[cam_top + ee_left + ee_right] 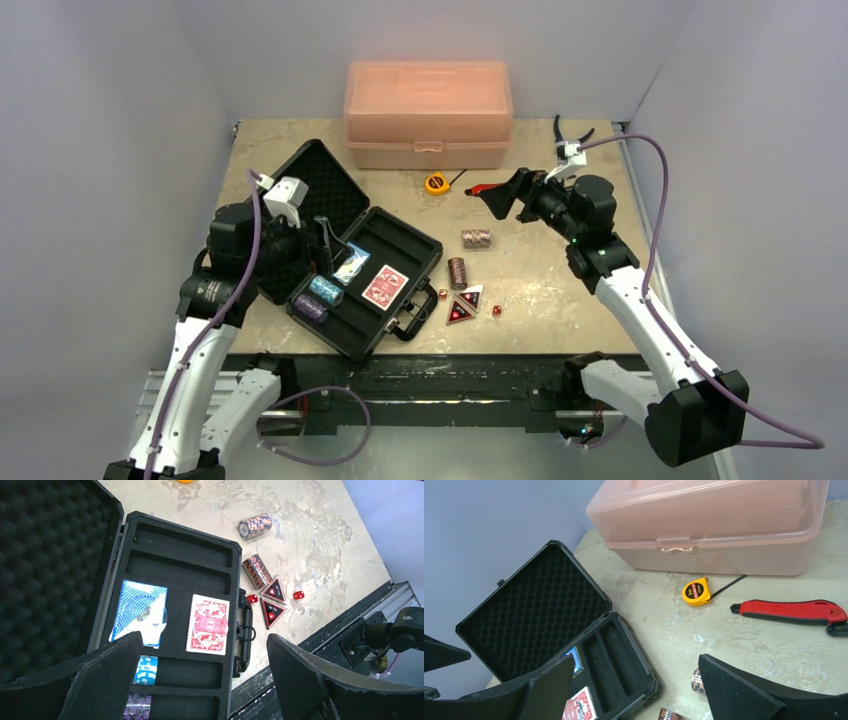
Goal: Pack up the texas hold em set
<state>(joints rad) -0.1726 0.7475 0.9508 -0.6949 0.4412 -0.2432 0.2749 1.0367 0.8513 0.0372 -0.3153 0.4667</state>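
The left gripper (204,642) hangs over the open case (180,565), jaws spread wide and holding nothing. Its matte black wedge fingers (107,680) hide the near corner of the blue deck (140,611) and part of a blue chip stack (146,670). A purple stack (137,705) is cut off by the frame edge. The red deck (208,624) lies flat beside the blue one in the moulded tray. The lid (45,555) – lined with egg-crate foam – leans back.

On the marbled table (320,540) beside the case lie two ribbed loose stacks (259,571), two black-red triangles (272,602) and small red dice (298,595).

The right gripper (635,659), jaws equally wide and empty, hovers near a translucent orange box (709,525), a yellow tape measure (696,591) and a red knife (794,611) – its end is cropped.
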